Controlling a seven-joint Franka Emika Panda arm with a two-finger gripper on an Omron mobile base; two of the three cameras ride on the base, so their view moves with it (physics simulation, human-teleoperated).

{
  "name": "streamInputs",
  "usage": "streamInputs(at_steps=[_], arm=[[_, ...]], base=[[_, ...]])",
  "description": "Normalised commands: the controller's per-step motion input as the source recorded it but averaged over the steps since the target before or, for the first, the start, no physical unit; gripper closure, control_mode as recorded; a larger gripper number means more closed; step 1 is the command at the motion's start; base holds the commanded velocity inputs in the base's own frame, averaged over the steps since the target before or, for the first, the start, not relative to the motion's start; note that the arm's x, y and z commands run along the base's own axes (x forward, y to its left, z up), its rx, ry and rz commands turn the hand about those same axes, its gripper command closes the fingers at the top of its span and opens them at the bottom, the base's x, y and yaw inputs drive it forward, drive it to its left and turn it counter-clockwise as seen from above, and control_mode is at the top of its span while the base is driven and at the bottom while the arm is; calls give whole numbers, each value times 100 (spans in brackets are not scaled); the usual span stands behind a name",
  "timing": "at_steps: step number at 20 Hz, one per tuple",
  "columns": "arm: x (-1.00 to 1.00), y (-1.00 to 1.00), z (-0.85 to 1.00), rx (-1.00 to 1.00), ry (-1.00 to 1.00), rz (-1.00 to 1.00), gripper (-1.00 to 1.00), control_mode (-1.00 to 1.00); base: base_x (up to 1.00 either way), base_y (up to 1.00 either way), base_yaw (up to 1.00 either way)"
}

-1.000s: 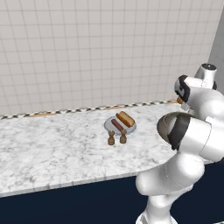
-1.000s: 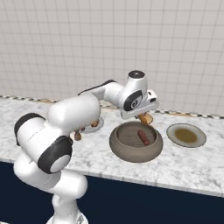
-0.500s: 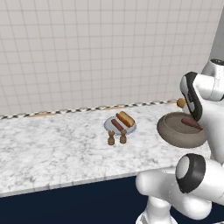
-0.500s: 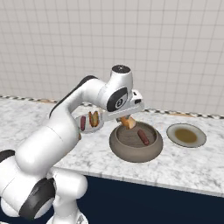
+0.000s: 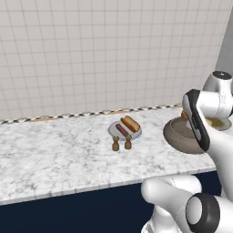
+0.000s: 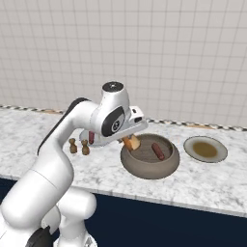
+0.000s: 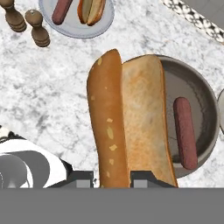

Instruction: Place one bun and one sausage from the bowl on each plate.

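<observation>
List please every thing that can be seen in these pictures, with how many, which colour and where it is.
bun: one, golden brown, held in the gripper above the bowl's edge
bowl: one, grey-brown, on the counter
sausage: one, reddish brown, inside the bowl
light grey plate: one, on the counter, carrying a bun and a sausage
tan plate: one, right of the bowl
shakers: two, brown, before the grey plate
counter: one, white marble
gripper: one, dark fingers, shut on the bun
</observation>
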Motion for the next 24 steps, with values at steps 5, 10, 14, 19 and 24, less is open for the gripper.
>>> streamInputs(at_steps=[5, 10, 14, 19, 24], arm=[[0, 0, 0, 0, 0, 0, 100, -100], [0, 0, -1, 0, -1, 0, 100, 100], [0, 0, 0, 0, 0, 0, 100, 100], [0, 0, 0, 0, 0, 0, 100, 100], [0, 0, 0, 0, 0, 0, 100, 100]], base=[[0, 0, 0], [0, -5, 0], [0, -69, 0], [0, -87, -4], [0, -80, -8]])
